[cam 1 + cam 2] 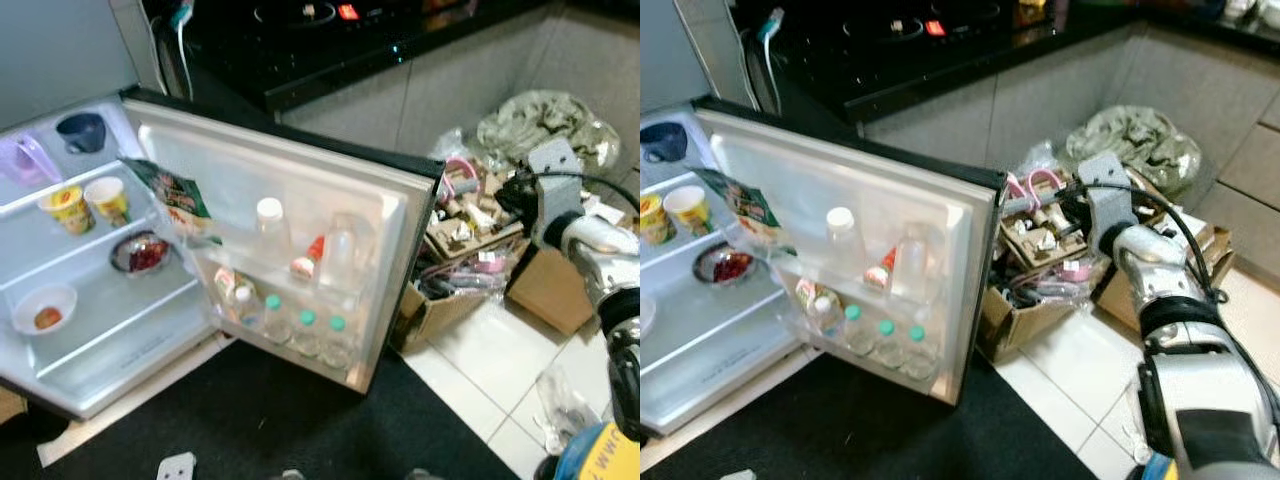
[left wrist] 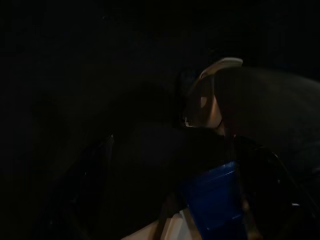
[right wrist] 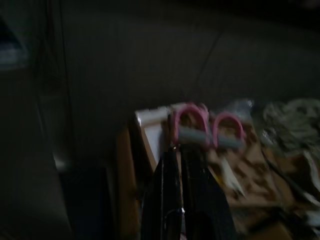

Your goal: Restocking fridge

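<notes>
The right claw (image 3: pixel 181 155), its two long black fingers pressed together on nothing, hangs over the open brown cardboard box (image 1: pixel 1040 290) of clutter, pointing at the grey-handled pink-looped item (image 3: pixel 207 127) in it. That box sits on the floor just beside the open white fridge door (image 1: pixel 855 215), whose racks hold clear green-capped bottles (image 1: pixel 883 340) and a white-capped bottle (image 1: pixel 843 235). Left of the door, the fridge shelves carry two yellow cups (image 1: pixel 88 203) and a bowl of red fruit (image 1: pixel 143 254). The left claw's state cannot be told from its dark wrist view.
</notes>
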You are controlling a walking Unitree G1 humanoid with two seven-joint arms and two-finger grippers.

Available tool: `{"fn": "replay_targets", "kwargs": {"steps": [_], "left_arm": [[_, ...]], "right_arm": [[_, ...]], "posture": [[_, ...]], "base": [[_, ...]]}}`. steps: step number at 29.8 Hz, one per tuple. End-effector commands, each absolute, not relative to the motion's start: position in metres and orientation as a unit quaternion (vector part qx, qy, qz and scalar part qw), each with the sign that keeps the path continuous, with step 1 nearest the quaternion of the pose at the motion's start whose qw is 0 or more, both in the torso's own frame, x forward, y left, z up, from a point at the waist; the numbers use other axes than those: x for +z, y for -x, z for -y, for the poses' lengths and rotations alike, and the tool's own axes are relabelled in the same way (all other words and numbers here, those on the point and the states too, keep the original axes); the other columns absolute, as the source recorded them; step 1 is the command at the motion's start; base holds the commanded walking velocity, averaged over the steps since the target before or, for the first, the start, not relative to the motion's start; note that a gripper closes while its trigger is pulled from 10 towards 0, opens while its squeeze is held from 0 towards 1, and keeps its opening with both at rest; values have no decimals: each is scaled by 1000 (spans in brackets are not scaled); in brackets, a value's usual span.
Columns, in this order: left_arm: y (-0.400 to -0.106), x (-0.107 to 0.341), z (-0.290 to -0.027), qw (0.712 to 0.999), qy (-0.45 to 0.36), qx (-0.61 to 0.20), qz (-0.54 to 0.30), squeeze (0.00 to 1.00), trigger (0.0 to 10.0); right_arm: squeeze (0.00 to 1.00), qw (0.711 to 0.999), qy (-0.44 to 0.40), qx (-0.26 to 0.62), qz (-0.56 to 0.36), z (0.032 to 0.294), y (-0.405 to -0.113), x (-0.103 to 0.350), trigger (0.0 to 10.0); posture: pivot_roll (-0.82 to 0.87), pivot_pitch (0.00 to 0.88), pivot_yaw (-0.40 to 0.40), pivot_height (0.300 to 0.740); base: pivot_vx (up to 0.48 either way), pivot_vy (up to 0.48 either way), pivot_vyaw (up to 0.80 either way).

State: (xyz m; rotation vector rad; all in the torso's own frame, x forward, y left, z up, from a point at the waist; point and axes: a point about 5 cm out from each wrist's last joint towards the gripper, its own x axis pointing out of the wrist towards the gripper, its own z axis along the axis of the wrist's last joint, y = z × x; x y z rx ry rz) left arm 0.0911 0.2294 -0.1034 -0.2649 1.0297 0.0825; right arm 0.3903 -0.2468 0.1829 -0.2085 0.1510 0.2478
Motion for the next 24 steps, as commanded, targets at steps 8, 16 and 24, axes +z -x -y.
{"fn": "replay_targets", "kwargs": {"steps": [8, 16, 24], "left_arm": [[-90, -98, -247, 870, 105, 37, -481, 0, 10000], [-94, -97, -245, 874, 106, 29, -473, 0, 10000], [-102, -94, -247, 880, 106, 31, -462, 0, 10000]], "right_arm": [[0, 980, 12, 196, 7, 210, -403, 210, 10000], [0, 958, 1, 288, 12, 179, -404, 211, 10000], [0, 883, 77, 461, -48, 153, -389, 190, 10000]], "posture": [[66, 132, 28, 740], [64, 141, 29, 740], [57, 151, 27, 740]], "base": [[0, 0, 0], [0, 0, 0], [0, 0, 0]]}}
